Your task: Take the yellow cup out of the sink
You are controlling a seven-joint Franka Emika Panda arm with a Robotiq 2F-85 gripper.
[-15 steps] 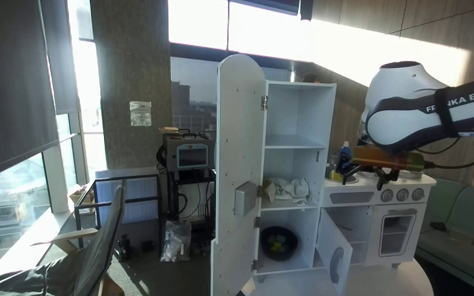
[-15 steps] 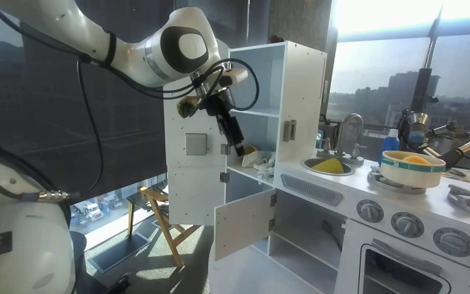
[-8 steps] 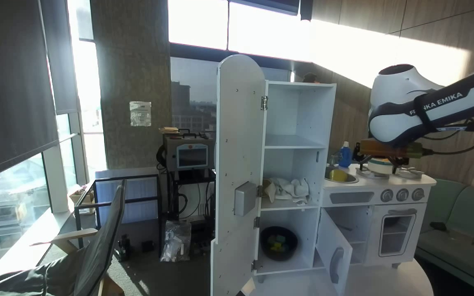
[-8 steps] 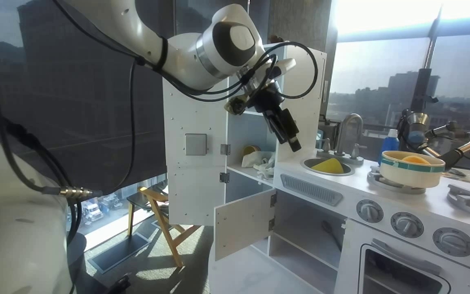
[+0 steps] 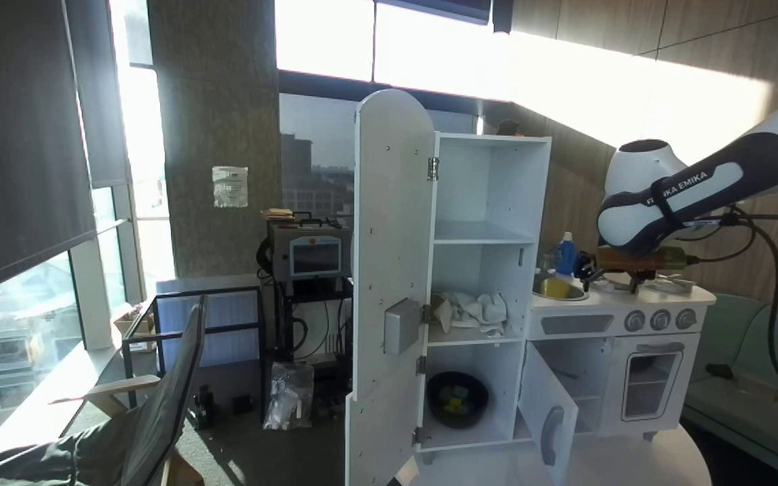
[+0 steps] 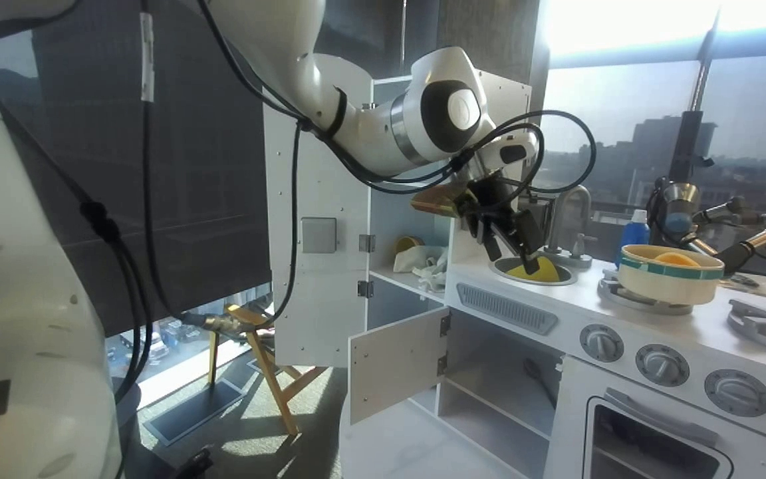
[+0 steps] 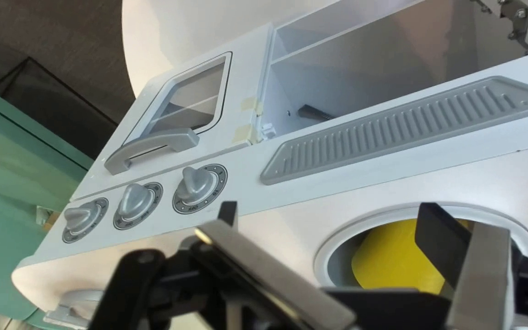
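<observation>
Hand (image 7: 330, 213) spread wide, holding nothing, near the sink (image 7: 321, 266). Yellow cup (image 7: 392, 256) sits inside it, apparently tilted; mouth direction unclear. I judge it light, stiff and smooth, liable to slip; I'd grip squarely across the exposed upper part.

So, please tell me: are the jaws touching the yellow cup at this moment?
Apart. In an exterior view, a strip of the grey sink shows between the yellow cup and the gripper, whose jaws stand open.
</observation>
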